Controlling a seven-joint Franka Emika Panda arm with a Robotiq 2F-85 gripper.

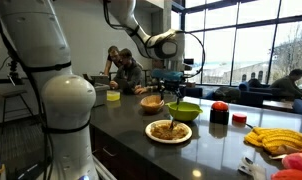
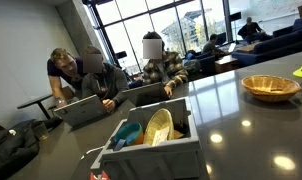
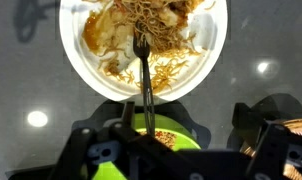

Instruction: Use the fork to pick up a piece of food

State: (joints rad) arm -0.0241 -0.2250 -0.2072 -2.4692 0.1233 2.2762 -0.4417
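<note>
From my wrist view, the slim dark fork runs straight up the middle of the frame. Its handle disappears at 6 o'clock between the black gripper fingers, and its tines point to 12 o'clock. The fork is not yet held by the gripper, though it lies between the fingers. The fingers are dark and blurred there, but they are standing wide around the handle.

The tines end over the pile of golden-brown, noodle-like food on the round white plate. They sit near the middle of the heap. I cannot tell how far they press into the food, because this view gives me no depth. No piece is visibly lifted on the fork.

The plate sits on the dark glossy counter, and a bright green bowl shows just beyond its 6 o'clock rim, behind the gripper.

As I judge it, the task has 3 parts. Taking up the fork is still to be done. Spearing a chunk and raising it clear of the plate is left too. I would press down gently, so the plate does not slide.
</note>
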